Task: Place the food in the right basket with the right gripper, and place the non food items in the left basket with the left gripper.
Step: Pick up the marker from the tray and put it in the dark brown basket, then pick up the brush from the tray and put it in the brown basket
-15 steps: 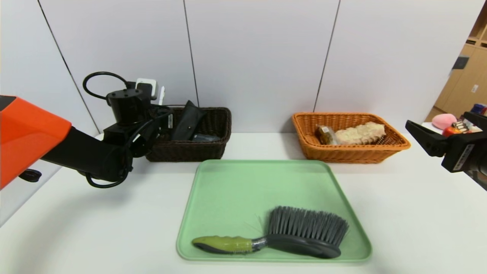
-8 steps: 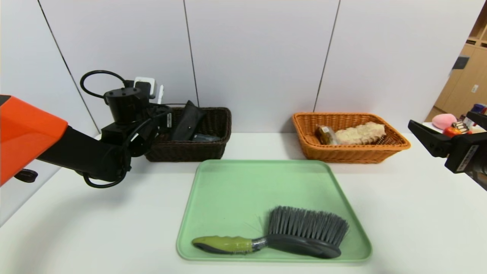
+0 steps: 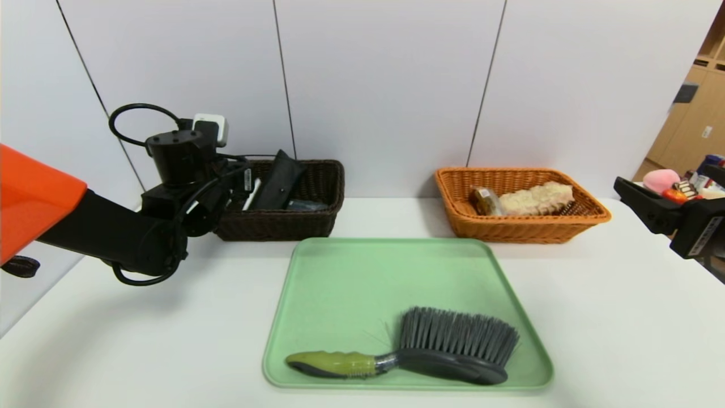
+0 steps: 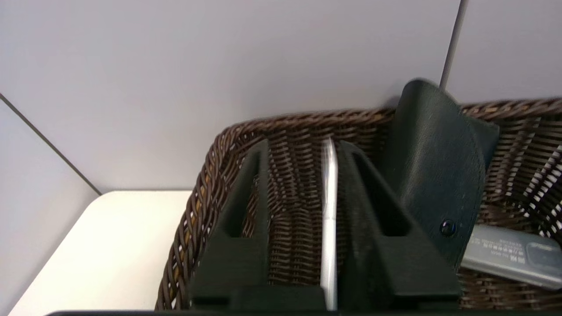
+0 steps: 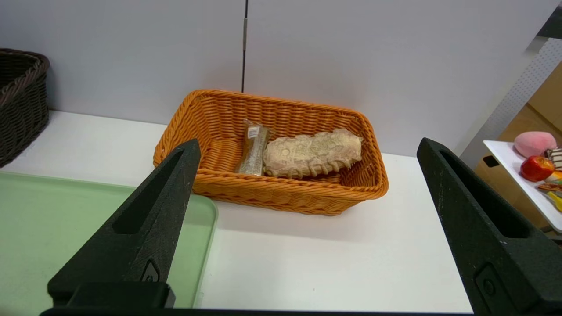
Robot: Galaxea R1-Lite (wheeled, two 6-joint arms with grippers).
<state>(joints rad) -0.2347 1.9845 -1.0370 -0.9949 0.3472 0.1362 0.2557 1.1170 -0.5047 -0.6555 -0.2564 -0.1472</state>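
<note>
A dark brush with a green handle (image 3: 430,348) lies on the green tray (image 3: 340,243). My left gripper (image 3: 238,178) is at the left end of the dark brown basket (image 3: 283,224). In the left wrist view, the left gripper (image 4: 303,145) is open, and a white pen (image 4: 329,210) stands loose against one finger inside the basket (image 4: 193,210). The pen (image 3: 250,194) leans in the basket beside a black case (image 3: 277,178). My right gripper (image 3: 665,181) is open and empty at the far right. The orange basket (image 3: 510,229) holds a pale bread-like piece (image 3: 535,198) and a wrapped bar (image 3: 484,199).
A flat grey item (image 4: 505,256) lies in the brown basket beside the case (image 4: 434,175). The right wrist view shows the orange basket (image 5: 272,193) near the wall. A side table with toy foods (image 5: 535,166) stands off the right edge.
The white pen stood high in the left gripper; it now sits lower, in the brown basket. The left arm has shifted slightly to the left. The right gripper drifted slightly right.
</note>
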